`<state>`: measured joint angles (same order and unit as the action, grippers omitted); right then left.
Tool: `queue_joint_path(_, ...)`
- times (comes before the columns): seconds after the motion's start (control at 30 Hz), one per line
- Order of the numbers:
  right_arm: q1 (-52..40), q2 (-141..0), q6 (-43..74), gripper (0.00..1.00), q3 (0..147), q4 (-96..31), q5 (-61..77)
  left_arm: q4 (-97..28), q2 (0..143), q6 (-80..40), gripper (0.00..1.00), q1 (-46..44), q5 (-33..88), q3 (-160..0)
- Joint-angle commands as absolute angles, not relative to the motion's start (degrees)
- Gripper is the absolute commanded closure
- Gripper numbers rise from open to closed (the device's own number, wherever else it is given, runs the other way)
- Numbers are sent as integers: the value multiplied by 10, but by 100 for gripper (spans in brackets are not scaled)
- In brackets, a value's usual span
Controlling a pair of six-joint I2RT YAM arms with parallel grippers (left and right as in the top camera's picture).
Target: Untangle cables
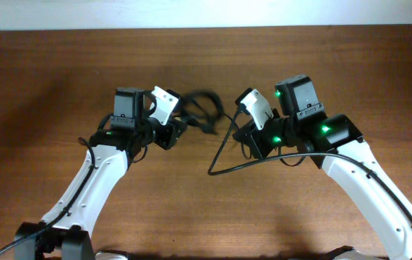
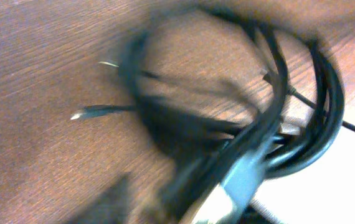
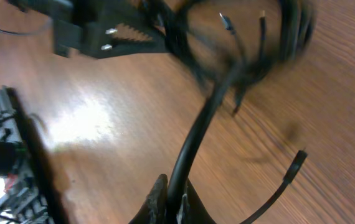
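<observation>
The cables (image 1: 202, 110) hang as a loose black bundle above the wooden table (image 1: 47, 72), in the upper centre of the overhead frame, between the two arms. The left gripper (image 1: 176, 132) sits just beside the left edge of the bundle; the left wrist view is blurred by motion, so whether its jaws are spread or pinching cannot be told. In that view the coiled loops (image 2: 280, 93) fill the upper right of the frame, and two thin plug tips (image 2: 78, 116) point towards the left over bare wood. The right gripper (image 1: 246, 136) stands at the right of the bundle with its jaws pressed together on one cable strand (image 1: 220, 152). In the right wrist view this strand (image 3: 196, 134) rises from between the fingers (image 3: 159, 199) at the bottom edge up into the bundle (image 3: 252, 56) at the top. A serrated finger of the left gripper (image 3: 137, 37) shows at the upper left, against the bundle. A loose cable end (image 3: 298, 160) rests on the table at the lower right
</observation>
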<state>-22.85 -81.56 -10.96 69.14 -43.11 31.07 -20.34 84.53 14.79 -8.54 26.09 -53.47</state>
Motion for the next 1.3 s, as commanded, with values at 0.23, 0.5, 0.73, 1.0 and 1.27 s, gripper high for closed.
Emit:
queue_joint_path(0.23,-227,-801,-117,96,698,-493,187,-202,841,137,1,-81,263,-536)
queue_joint_path(0.5,-228,-819,-115,96,696,-536,95,-206,848,161,1,-102,324,-536)
queue_joint_path(0.73,-229,-819,-115,96,696,-530,99,-128,946,80,12,-166,320,-536)
queue_joint_path(1.0,-229,-819,-115,96,696,-516,124,-127,978,11,10,-257,165,-561)
queue_joint_path(1.27,-229,-819,-115,96,696,-516,131,-181,1079,0,16,-270,167,-637)
